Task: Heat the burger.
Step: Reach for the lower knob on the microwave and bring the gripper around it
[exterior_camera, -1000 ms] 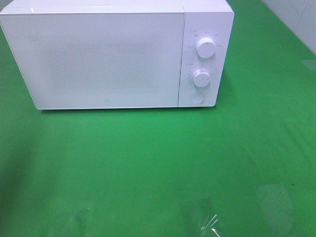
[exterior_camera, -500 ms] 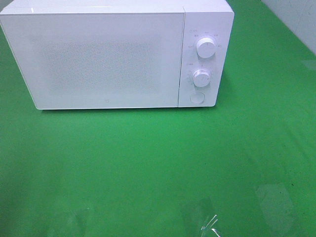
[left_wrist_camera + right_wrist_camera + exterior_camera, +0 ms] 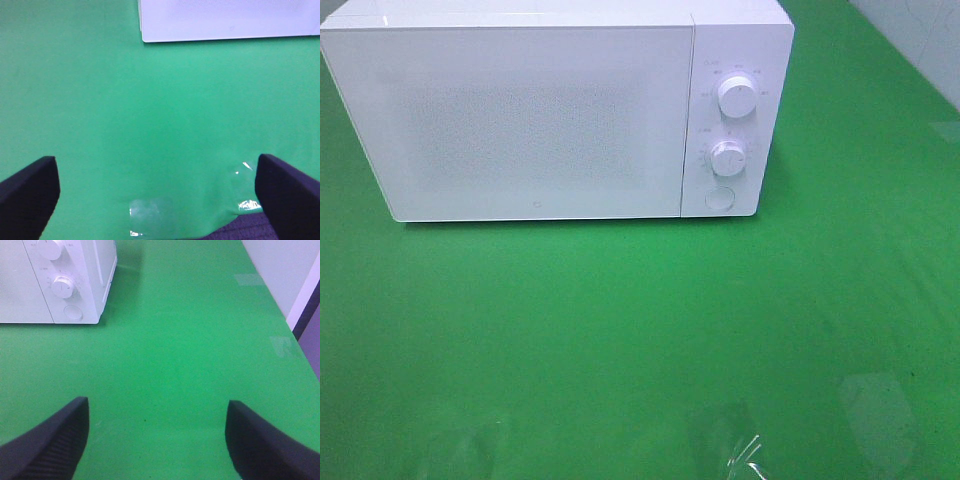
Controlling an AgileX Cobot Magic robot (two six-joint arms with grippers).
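Green cloth [image 3: 620, 330] all over the table, nothing fancy. Starting at the jaws: the left gripper [image 3: 156, 167] has its jaws spread wide with only bare cloth between them. The right gripper [image 3: 157, 405] is the same, spread and holding nothing. Neither shows in the overhead view, so my guess is both arms are back off the near edge, out of the work area.

Moving outward, there's some shiny clear tape [image 3: 745, 455] at the bottom of the overhead frame, right of centre; it looks like it just pins the cloth down. Past that is a big stretch of green, then the microwave [image 3: 535, 120] filling the upper left of the frame. Its door [image 3: 520, 120] is shut flush, with two knobs [image 3: 736, 96] and a round button [image 3: 719, 199] stacked on the panel to its right.

Burger: can't see it in any view. It's not between either pair of jaws and not on the cloth. The door shows nothing through it, so I can't tell whether it's inside. If it is, the shut door and backed-off jaws would make sense, but that's a guess.
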